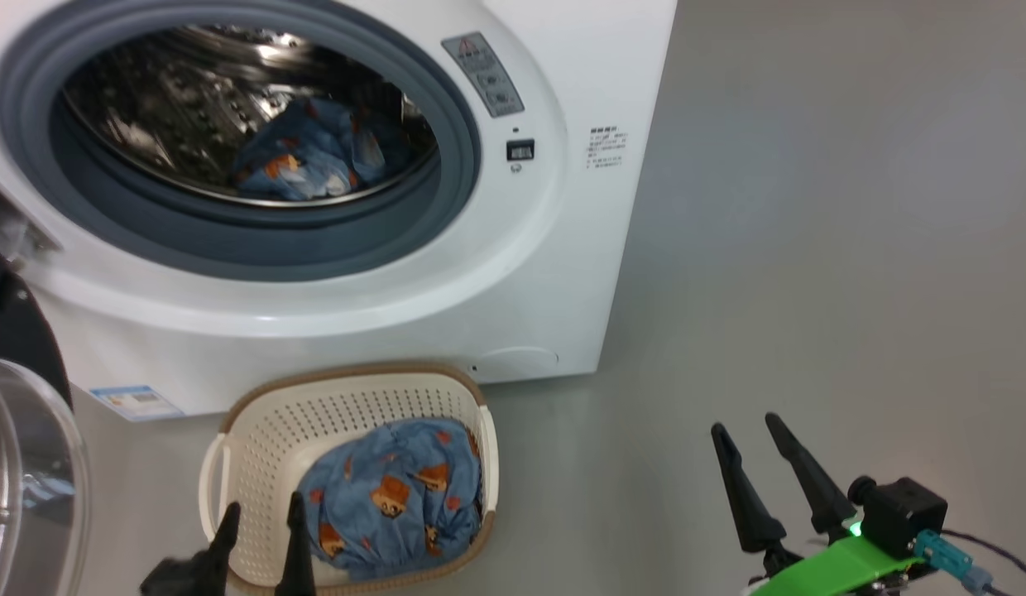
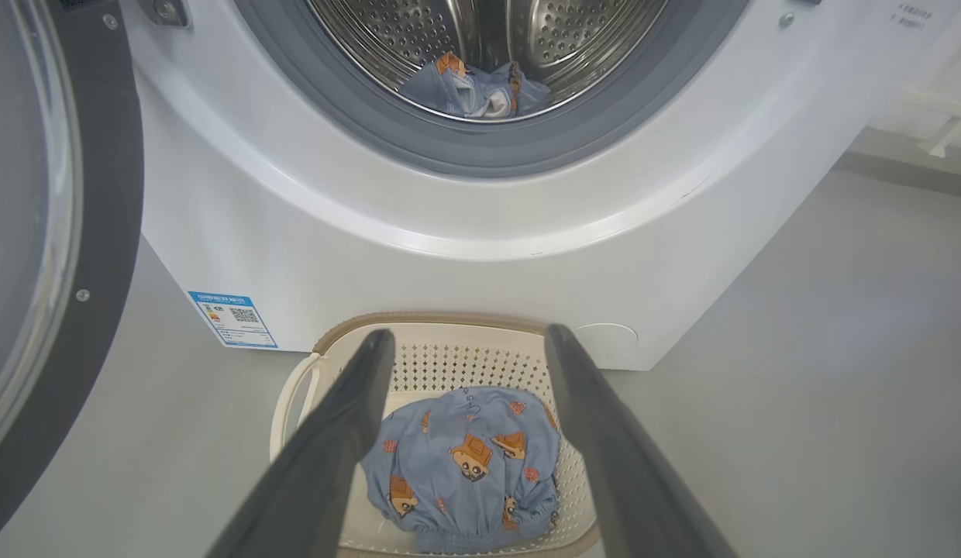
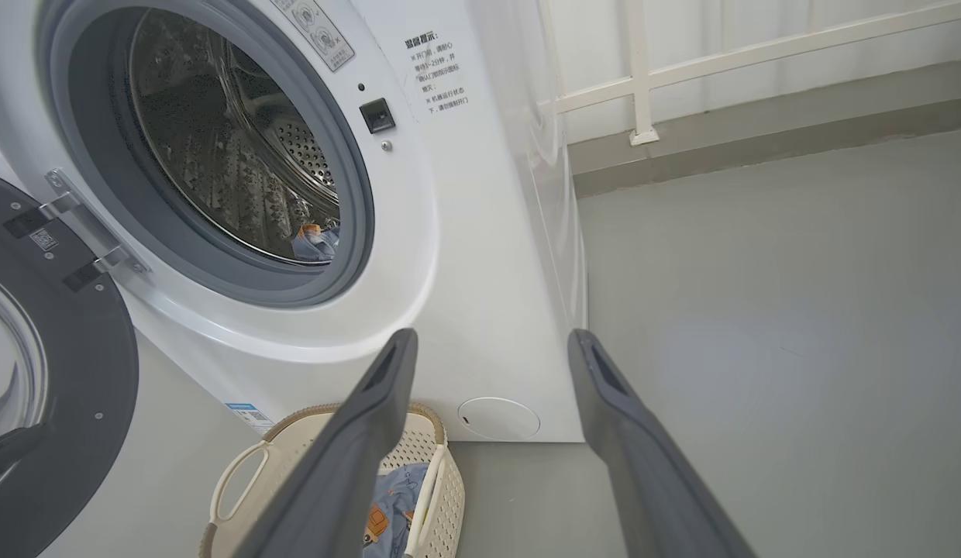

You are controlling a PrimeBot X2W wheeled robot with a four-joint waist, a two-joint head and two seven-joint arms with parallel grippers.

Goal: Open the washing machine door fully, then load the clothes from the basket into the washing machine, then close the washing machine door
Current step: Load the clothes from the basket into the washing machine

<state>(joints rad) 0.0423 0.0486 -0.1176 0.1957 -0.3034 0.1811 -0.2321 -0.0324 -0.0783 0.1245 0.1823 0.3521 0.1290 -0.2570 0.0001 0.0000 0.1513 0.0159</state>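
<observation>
- washing machine (image 1: 563,248): door (image 1: 16,331) stands wide open at 9 o'clock of the round opening in the head view, with its clear glass bowl at the lower left.
- clothes (image 1: 302,157): one blue printed piece lies low in the steel drum (image 1: 174,91), at about 5 o'clock inside the opening.
- other piece (image 1: 397,497): bunched up in the basket, on its 4 o'clock side.
- basket (image 1: 256,430): sits on the grey floor (image 1: 811,290) at 6 o'clock of the opening, far rim just beside the machine's base.
- left gripper (image 1: 264,501): fingers spread apart with nothing pinched. Tips are over the basket's left part, just beside the cloth. In its wrist view the two fingers frame that piece on either side. Can't tell whether one brushes it.
- right gripper (image 1: 745,422): fingers spread apart and empty, over bare floor at 3 o'clock of the basket and well apart from it. Its wrist view looks at the machine's front right corner.
- blue label (image 1: 136,403): on the machine's lower front, at 10 o'clock of the basket.
</observation>
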